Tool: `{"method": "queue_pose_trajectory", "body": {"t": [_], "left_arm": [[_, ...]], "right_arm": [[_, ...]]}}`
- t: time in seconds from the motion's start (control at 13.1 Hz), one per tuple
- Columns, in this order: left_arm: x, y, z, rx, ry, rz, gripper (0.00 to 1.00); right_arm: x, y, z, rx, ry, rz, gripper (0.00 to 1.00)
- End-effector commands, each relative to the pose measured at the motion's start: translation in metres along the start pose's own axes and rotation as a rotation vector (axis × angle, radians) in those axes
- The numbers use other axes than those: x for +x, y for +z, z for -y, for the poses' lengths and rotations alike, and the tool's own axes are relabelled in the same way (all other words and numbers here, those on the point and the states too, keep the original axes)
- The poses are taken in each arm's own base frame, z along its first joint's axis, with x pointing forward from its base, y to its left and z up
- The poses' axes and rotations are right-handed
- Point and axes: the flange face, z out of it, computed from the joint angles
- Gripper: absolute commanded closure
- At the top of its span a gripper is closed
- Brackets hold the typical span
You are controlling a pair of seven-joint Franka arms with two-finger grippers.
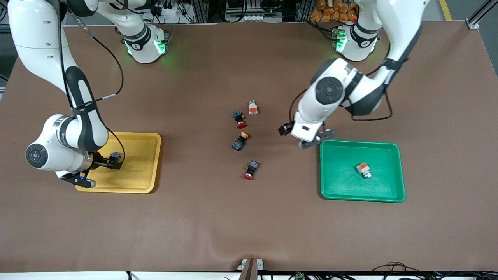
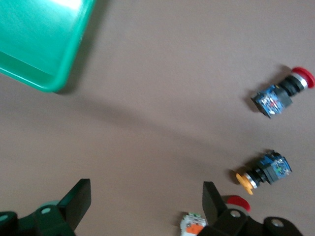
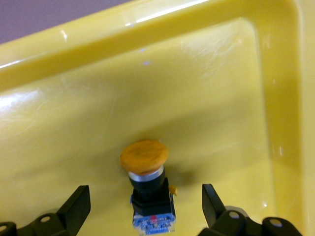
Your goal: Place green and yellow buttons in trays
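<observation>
The yellow tray lies at the right arm's end of the table. One black button with an orange-yellow cap lies on the tray's floor. My right gripper is open over it, a finger on each side and apart from its body; the same button shows beside that gripper. The green tray holds a grey-white button. My left gripper hangs open and empty over the table at that tray's corner. A yellow-capped button and a grey-white one lie mid-table.
Two black buttons with red caps lie among the mid-table buttons. In the left wrist view a red-capped button, the yellow-capped one and the grey-white one show. Brown cloth covers the table.
</observation>
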Motion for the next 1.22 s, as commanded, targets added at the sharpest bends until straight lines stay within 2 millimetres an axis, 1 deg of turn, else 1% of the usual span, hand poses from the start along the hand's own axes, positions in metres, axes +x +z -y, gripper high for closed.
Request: {"method": "queue_pose_trajectory", "body": {"t": [0.0, 0.15, 0.23, 0.38, 0.53, 0.69, 0.84, 0.99, 1.07, 1.14], "left_arm": [[-0.033, 0.019, -0.022, -0.047, -0.05, -0.003, 0.0], [-0.06, 0.035, -0.039, -0.055, -0.05, -0.004, 0.0], [-0.078, 0.041, -0.047, -0.049, -0.06, -0.006, 0.0], [-0.108, 0.064, -0.057, -0.013, -0.066, -0.024, 0.0], [-0.13, 0.093, -0.062, 0.03, -0.016, -0.073, 0.0], [-0.155, 0.121, -0.07, 0.039, 0.008, -0.114, 0.0], [-0.173, 0.143, -0.073, 0.021, -0.011, -0.149, 0.0], [-0.184, 0.156, -0.073, 0.027, -0.01, -0.171, 0.0], [-0.194, 0.162, -0.073, 0.034, 0.004, -0.167, 0.0], [-0.196, 0.164, -0.073, 0.038, 0.007, -0.165, 0.06]], "right_arm": [[-0.006, -0.027, 0.006, 0.017, -0.001, 0.023, 0.0], [-0.01, -0.04, 0.011, 0.029, -0.004, 0.028, 0.0], [-0.014, -0.048, 0.014, 0.032, -0.007, 0.034, 0.0], [-0.021, -0.061, 0.027, 0.032, 0.012, 0.038, 0.0], [-0.027, -0.065, 0.048, 0.026, 0.043, 0.038, 0.0], [-0.035, -0.076, 0.068, 0.026, 0.08, 0.027, 0.0], [-0.043, -0.094, 0.085, 0.039, 0.101, 0.035, 0.0], [-0.05, -0.113, 0.1, 0.08, 0.105, 0.089, 0.0], [-0.053, -0.121, 0.105, 0.099, 0.107, 0.111, 0.0], [-0.058, -0.128, 0.108, 0.102, 0.121, 0.125, 0.0]]}}
